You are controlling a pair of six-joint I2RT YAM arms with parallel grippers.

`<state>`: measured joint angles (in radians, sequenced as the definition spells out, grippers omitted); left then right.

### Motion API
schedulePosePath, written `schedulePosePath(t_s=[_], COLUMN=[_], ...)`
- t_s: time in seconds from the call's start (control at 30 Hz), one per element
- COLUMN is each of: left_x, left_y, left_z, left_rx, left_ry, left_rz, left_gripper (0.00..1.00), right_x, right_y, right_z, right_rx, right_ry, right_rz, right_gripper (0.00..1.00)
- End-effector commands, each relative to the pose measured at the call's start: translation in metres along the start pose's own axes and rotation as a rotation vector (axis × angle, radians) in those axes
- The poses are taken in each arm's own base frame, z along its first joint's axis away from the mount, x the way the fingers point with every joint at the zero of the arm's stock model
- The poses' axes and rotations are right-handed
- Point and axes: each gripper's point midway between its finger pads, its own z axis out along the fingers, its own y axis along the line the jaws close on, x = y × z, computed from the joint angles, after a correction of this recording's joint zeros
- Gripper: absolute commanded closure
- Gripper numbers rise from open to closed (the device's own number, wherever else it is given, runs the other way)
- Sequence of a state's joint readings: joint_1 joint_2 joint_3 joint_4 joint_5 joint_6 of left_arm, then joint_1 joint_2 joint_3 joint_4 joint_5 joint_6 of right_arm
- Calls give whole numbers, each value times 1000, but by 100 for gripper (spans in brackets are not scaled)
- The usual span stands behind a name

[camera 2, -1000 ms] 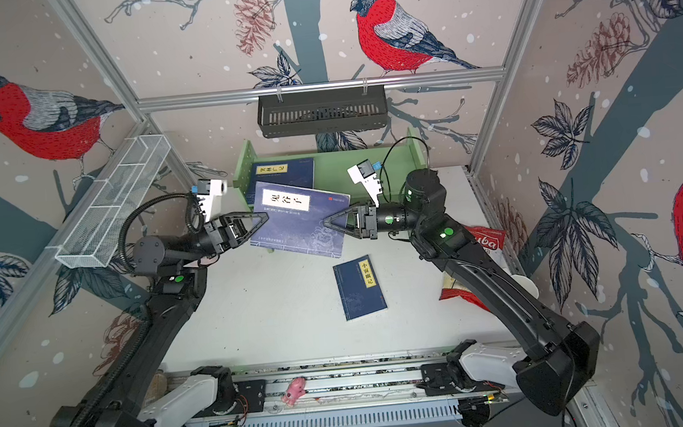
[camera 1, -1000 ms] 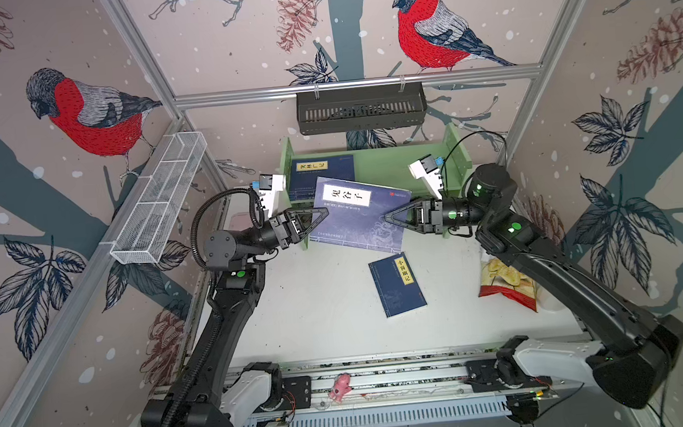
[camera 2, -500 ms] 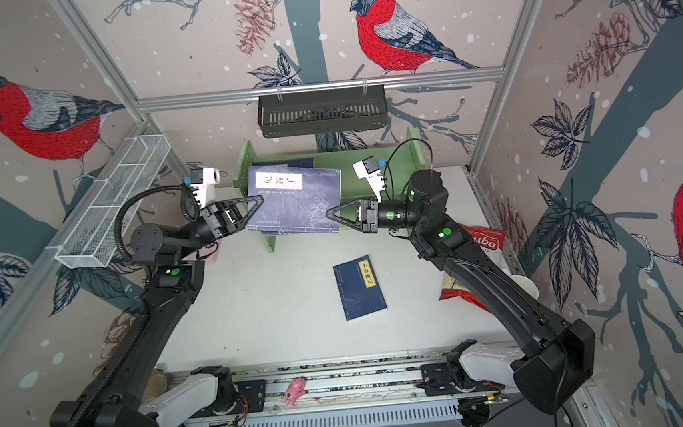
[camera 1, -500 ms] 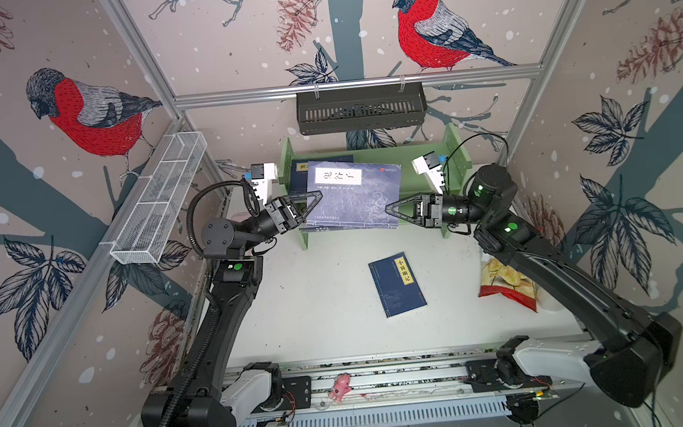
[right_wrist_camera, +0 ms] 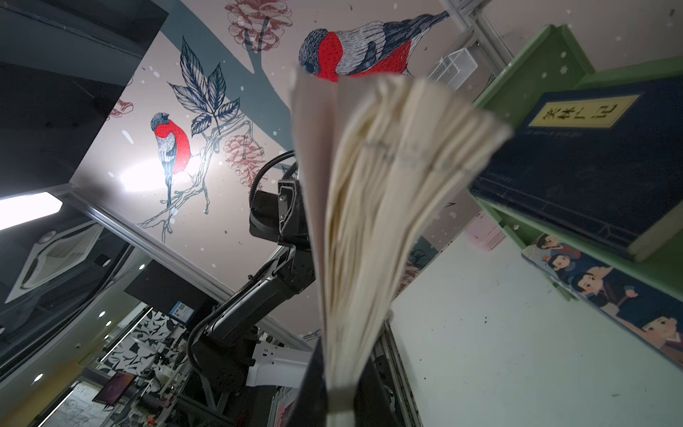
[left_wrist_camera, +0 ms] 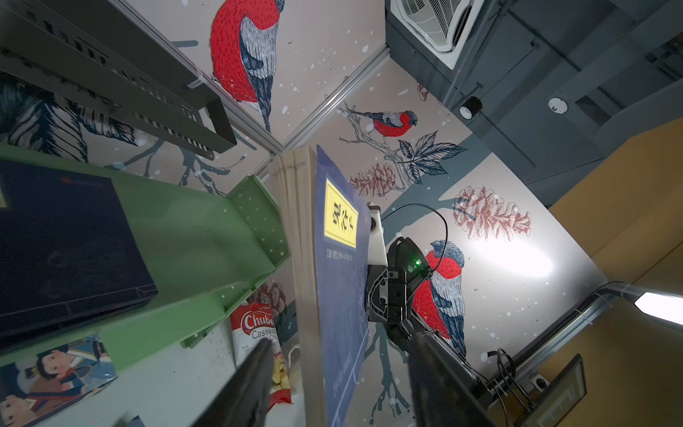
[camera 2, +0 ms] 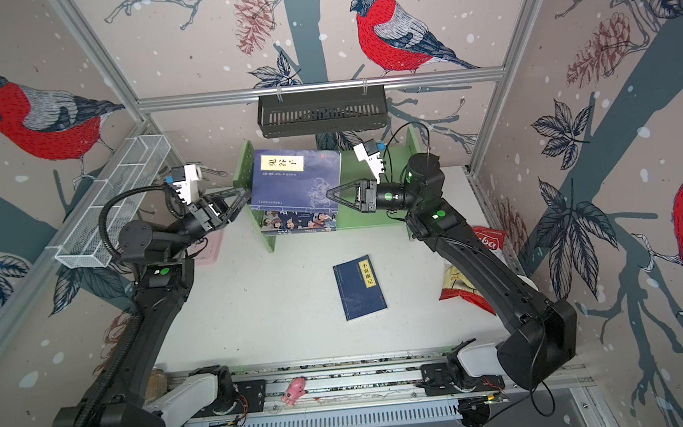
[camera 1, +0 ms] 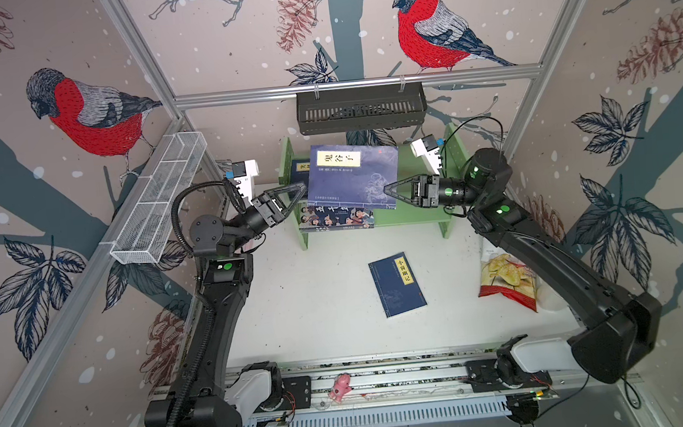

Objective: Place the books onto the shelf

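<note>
Just beyond left gripper (camera 1: 300, 195) and right gripper (camera 1: 388, 188), found shelf (camera 1: 415, 215) carrying top-tier navy book (camera 1: 301, 169) and cartoon book (camera 1: 334, 219) beneath. Noted large navy book (camera 1: 353, 176) tilted between them, pinched at one edge by closed right gripper alone; left gripper spread wide astride the other edge, holding nothing. Judged liable to sag or slip under one-edge grip, or foul black basket (camera 1: 360, 108) overhead. Yet to shelve: small navy book (camera 1: 397, 284), on table low and back from right gripper
</note>
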<state>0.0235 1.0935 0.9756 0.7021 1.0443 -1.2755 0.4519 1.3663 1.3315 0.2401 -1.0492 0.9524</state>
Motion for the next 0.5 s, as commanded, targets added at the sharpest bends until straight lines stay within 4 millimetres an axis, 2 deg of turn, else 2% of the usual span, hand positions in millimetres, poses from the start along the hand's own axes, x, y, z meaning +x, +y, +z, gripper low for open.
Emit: schedulePosePath(t_s=[0.0,0.03,0.1,0.17,0.37,0.47], left_x=[-16,-20,-35,-42,-56,-66], left_y=[15,23,23,20,-5,-11], left_z=[-13,-20,-31,-38,-33,-30], left_rx=[-87,-127,-174,-194,-147,-131], left_ry=[-57,-78,-116,-125,-111,-123], left_rz=[32,32,65,105,175,185], left_gripper=[19,19,19,19,21,22], right_x=[-13,-15,-18,-23,-41,-47], right_y=[6,3,-1,-13,-51,-70], right_z=[0,1,4,8,19,27], right_rx=[-32,-34,-33,-3,66,99], right_ry=[-4,1,17,30,34,41], right_rz=[-30,-25,-23,-4,52,73], right_gripper=[99,99,99,99,99,100])
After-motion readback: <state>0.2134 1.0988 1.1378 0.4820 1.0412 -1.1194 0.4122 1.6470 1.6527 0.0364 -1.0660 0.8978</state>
